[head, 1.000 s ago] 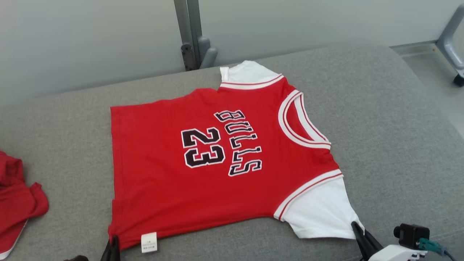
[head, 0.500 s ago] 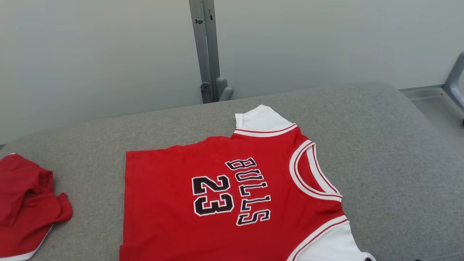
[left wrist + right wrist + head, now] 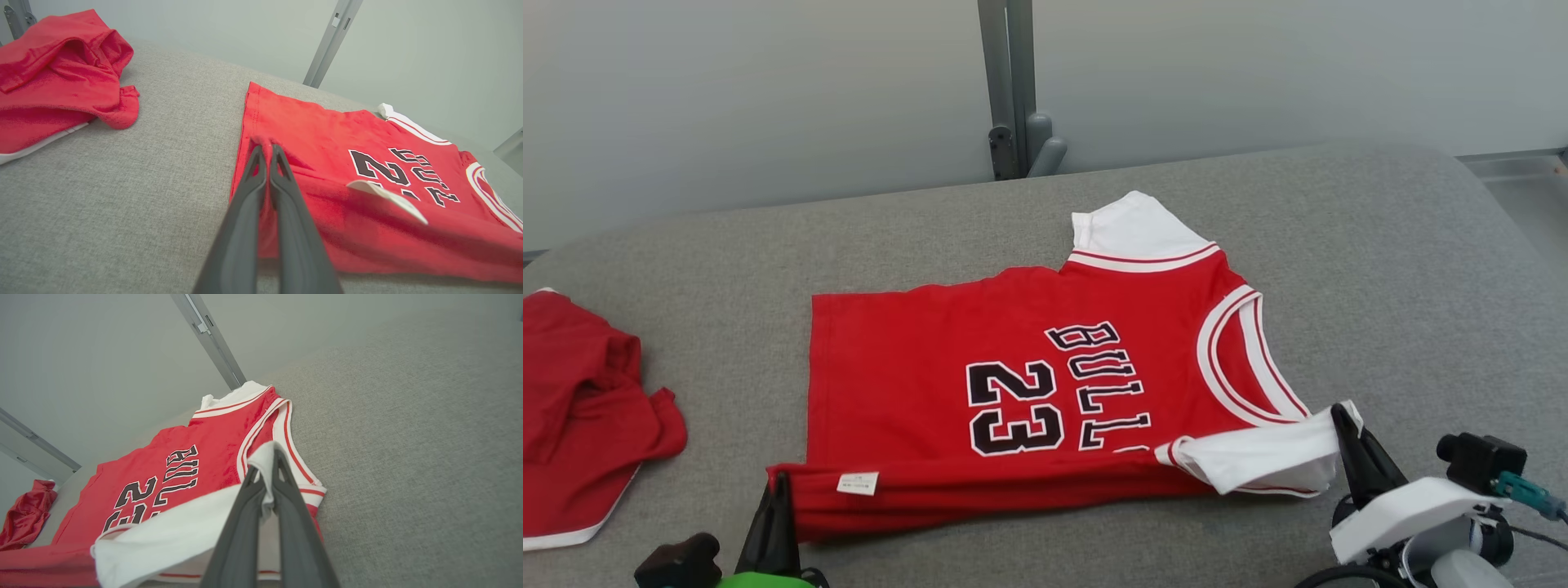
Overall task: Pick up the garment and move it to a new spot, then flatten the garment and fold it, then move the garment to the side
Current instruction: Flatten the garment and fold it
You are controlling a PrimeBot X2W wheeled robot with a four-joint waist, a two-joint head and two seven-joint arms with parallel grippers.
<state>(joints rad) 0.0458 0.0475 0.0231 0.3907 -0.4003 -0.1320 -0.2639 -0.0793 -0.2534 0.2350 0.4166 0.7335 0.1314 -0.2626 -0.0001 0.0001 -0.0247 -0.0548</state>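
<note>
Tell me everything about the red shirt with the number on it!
It's a red Bulls jersey, number 23 in black letters edged white, with white sleeves and white-and-red trim round the neck. The cloth looks soft. It lies print up on the grey padded surface, its near edge rolled over onto itself, a small white label showing. The left hand pinches the hem corner; the right hand pinches the near sleeve.
</note>
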